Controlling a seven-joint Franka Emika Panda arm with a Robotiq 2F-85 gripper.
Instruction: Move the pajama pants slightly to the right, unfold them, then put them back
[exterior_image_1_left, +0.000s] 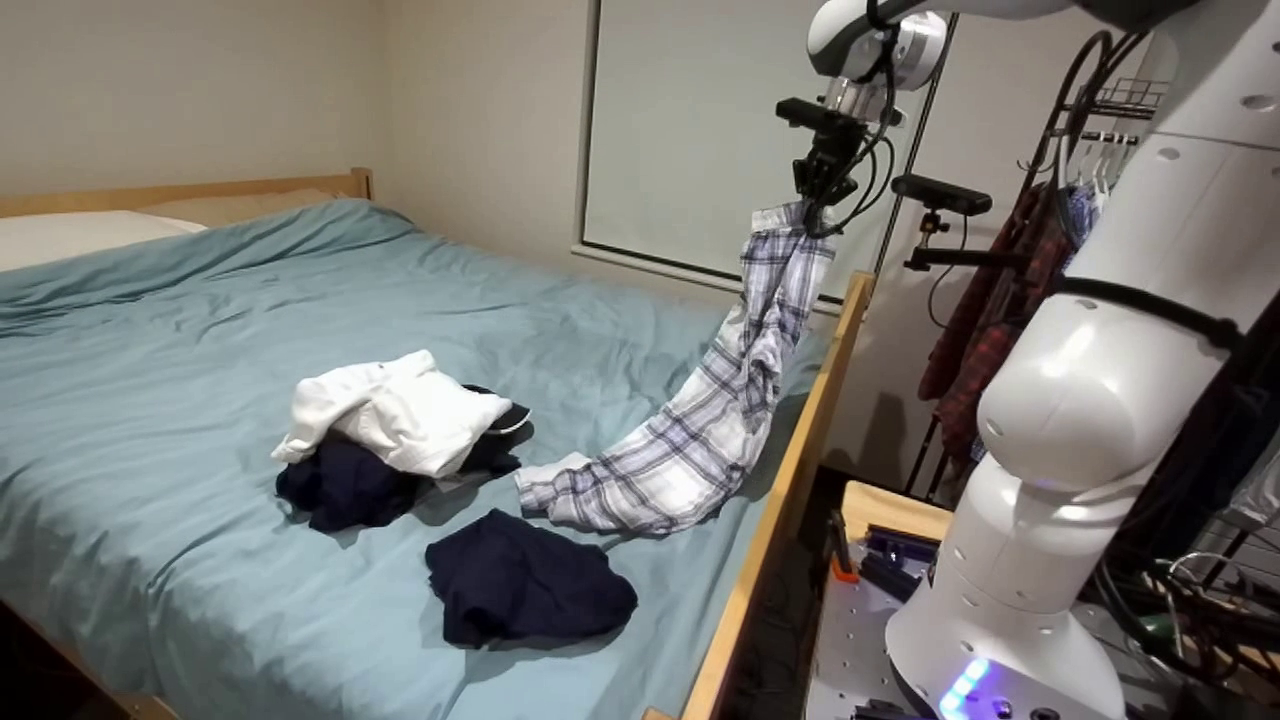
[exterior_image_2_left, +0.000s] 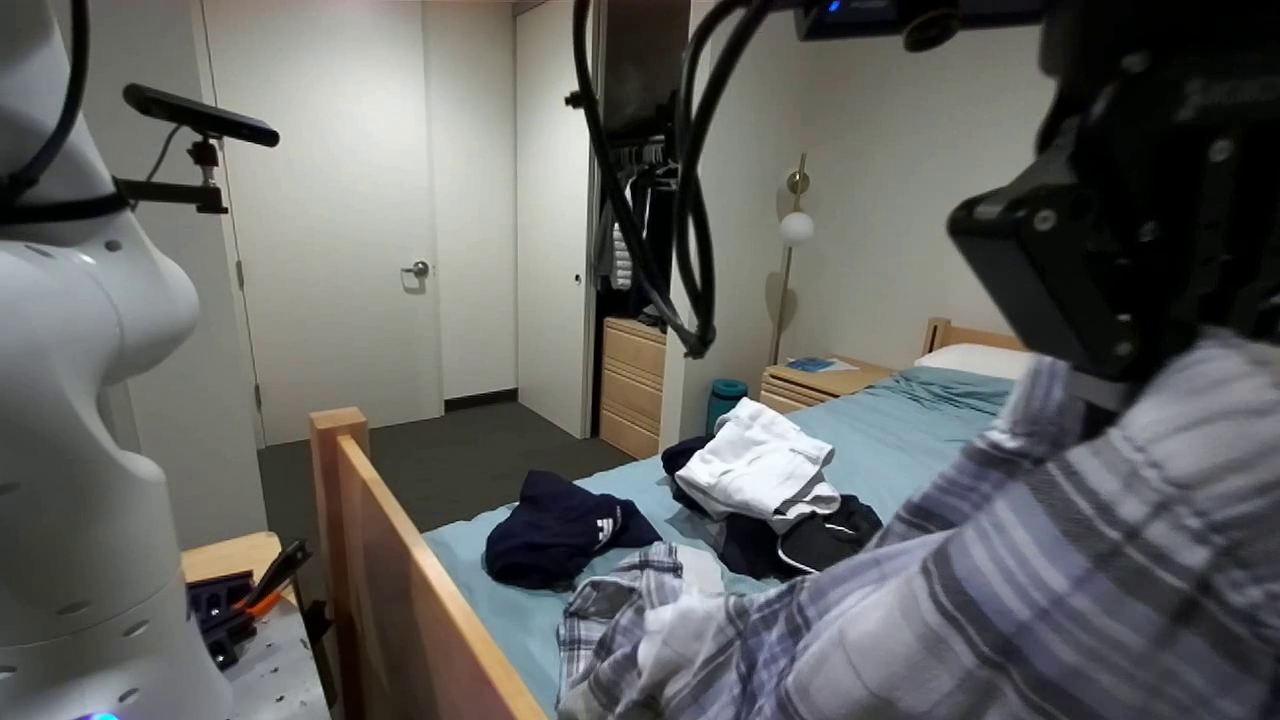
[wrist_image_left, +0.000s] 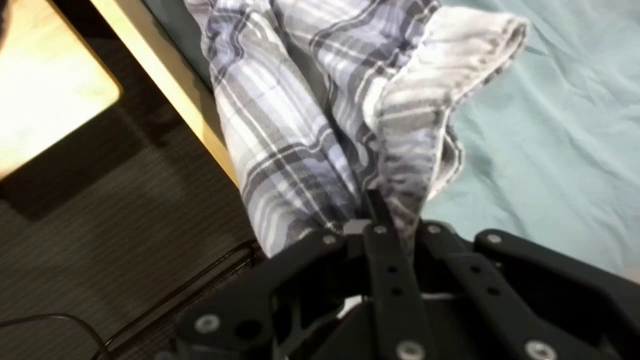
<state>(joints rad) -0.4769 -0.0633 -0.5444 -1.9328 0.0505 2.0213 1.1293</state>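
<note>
- In an exterior view, a navy garment (exterior_image_1_left: 530, 585) lies bunched at the near part of the bed's surface (exterior_image_1_left: 250, 610), with the plaid pajama pants (exterior_image_1_left: 690, 450) just beyond it; whether they touch cannot be told.
- Farther and left, a white garment (exterior_image_1_left: 400, 410) sits heaped on dark clothes (exterior_image_1_left: 345, 490), just beside the pants' lower end; together with the navy garment, they crowd that end.
- At right, past a wooden rail (exterior_image_1_left: 780, 500), stands the robot arm (exterior_image_1_left: 1060, 420), with hanging garments (exterior_image_1_left: 980, 360) behind it.
- The gripper (wrist_image_left: 405, 220) is raised above the surface, its jaws clamped on the pants' waistband (wrist_image_left: 410, 125); in the wrist view a flap of the band spreads out past them.
- From the jaws the pants hang down, meet the surface just inside the rail and curve left, the lower end lying flat.
- The rail bounds the surface's right edge, just beside the hanging fabric.
- Open room on the surface spreads far and left, beyond the white garment, up to a pillow (exterior_image_1_left: 90, 235) and headboard (exterior_image_1_left: 260, 188).
</note>
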